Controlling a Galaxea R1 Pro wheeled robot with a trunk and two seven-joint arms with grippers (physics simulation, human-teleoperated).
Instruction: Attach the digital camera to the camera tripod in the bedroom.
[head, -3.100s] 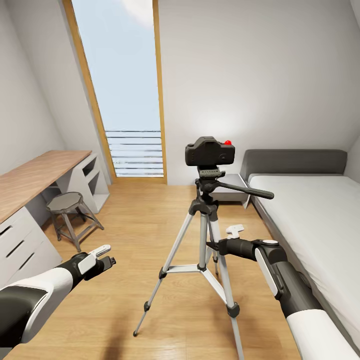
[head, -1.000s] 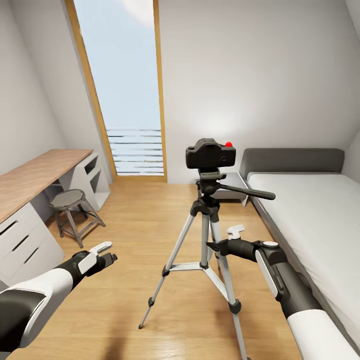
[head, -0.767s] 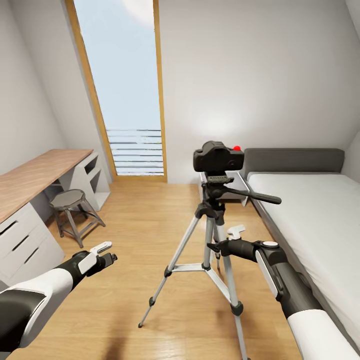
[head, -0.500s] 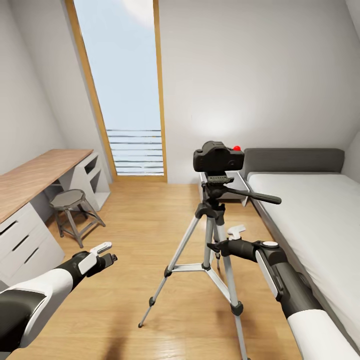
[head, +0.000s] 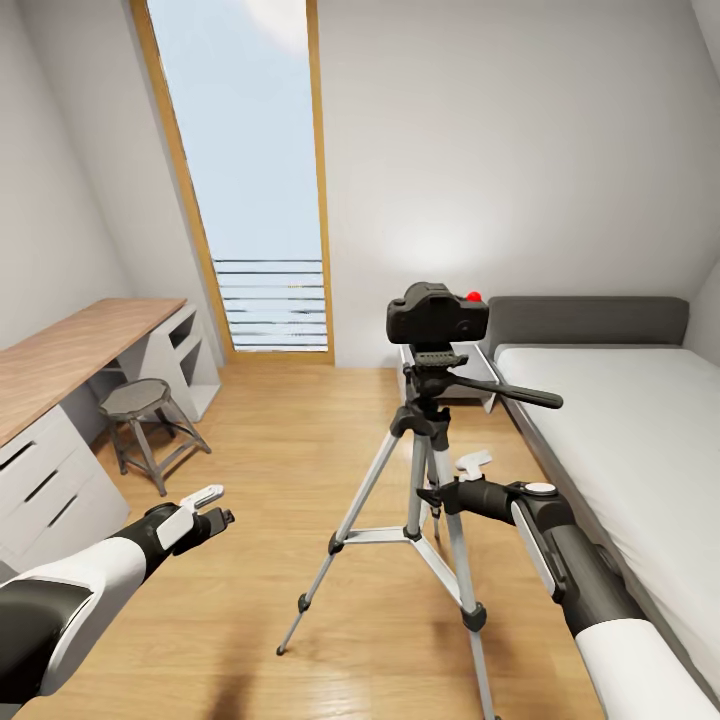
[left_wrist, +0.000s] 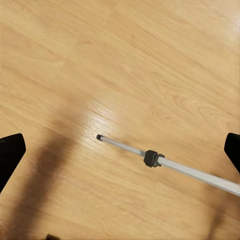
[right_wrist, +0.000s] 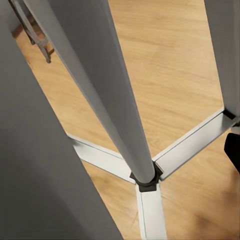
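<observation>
Right gripper (head: 432, 492): sits right against the upper legs of the tall silver-grey metal camera tripod with black joints and feet (head: 417, 470), just under its black head. Can't tell if the jaws are apart or clamped on a leg; the legs hide the tips in the head view. Right wrist view is close in among the legs, with the centre column and the spreader hub (right_wrist: 145, 181) below; one dark fingertip shows at the frame edge, not enough to call it.

Left gripper (head: 212, 507): well apart from the tripod, on the wooden-desk side, low over the light wood floor (head: 250, 600). Jaws apart, nothing between them. Left wrist view has both fingertips (left_wrist: 10, 155) at the frame edges, and between them one tripod leg (left_wrist: 165, 163) with its foot on the floor.

Small boxy black digital camera with the round red button on top (head: 437, 315): seated upright on the tripod's mounting plate, touching it, level. Neither gripper touches it.

Tripod stands in the bedroom, between the wooden desk (head: 70, 350) with its stool and the low grey bed with white mattress (head: 620, 420), all three feet apparently down.

Status, my read: attach step looks done, camera is on the head. What's left is probably just clearing the right arm off the legs without knocking the tripod.
</observation>
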